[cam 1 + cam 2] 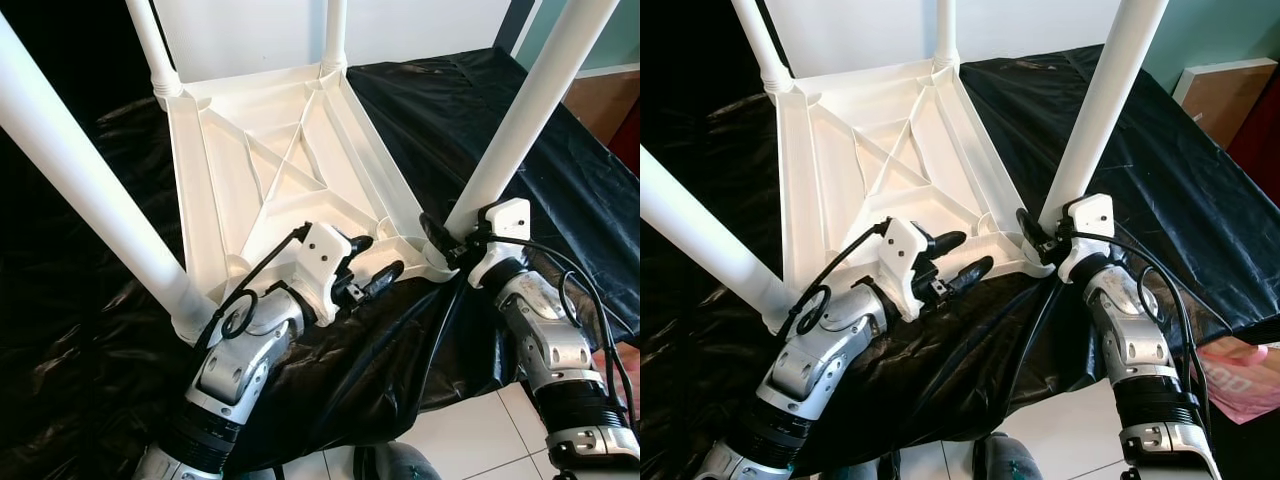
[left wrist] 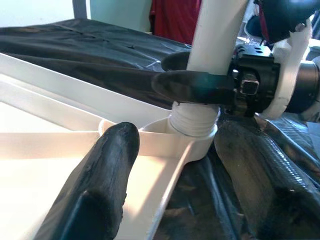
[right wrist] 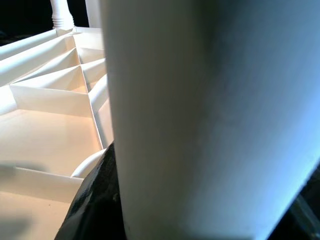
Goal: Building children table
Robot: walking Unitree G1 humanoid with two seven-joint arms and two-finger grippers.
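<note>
Left eye view, table: white plastic children's table top (image 1: 290,180) lies upside down, ribbed underside up, on a desk draped in black sheet (image 1: 480,130); four white legs stand up from its corners.
Left eye view, near-right leg: the leg (image 1: 530,110) rises tilted from the corner socket at the desk's near edge.
Left eye view, right pincer: the right pincer (image 1: 440,238) is closed around the base of that leg, just above the socket.
Left eye view, left pincer: the left pincer (image 1: 372,262) sits over the table top's near rim, fingers parted, holding nothing.
Left eye view, surroundings: white tiled floor (image 1: 470,430) below the desk's near edge; brown panel (image 1: 600,100) beyond the far-right corner.
Right eye view, extra: a pink packet (image 1: 1240,375) by the right arm, near the desk's right edge.
Left wrist view: two black fingers (image 2: 100,185) spread wide over the rim; ahead, the threaded leg end (image 2: 195,122) sits in its socket, with the other pincer's finger across the leg.
Right wrist view: the leg (image 3: 210,115) fills the front, close up; a black finger (image 3: 95,200) presses its side; ribs of the underside (image 3: 50,95) lie beyond.
</note>
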